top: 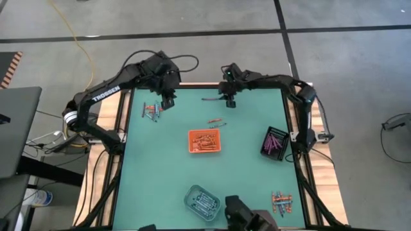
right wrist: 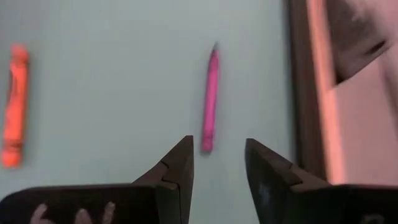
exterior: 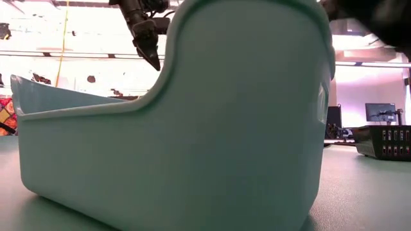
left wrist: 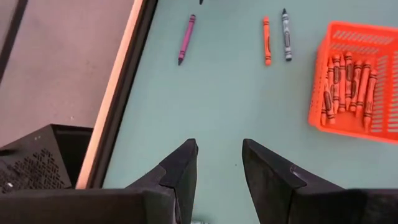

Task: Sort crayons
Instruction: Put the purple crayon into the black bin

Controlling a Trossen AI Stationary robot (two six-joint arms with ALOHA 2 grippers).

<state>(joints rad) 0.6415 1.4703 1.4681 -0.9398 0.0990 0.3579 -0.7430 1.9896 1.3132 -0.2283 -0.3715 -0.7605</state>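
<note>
While teal tray point(exterior: 192, 128) fills low view, right wrist shows magenta crayon point(right wrist: 210, 102).

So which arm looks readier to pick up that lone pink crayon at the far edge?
The right. Its gripper hangs open just short of the pink crayon, which lines up with the gap. The left gripper, also open, sits farther from it.
</note>
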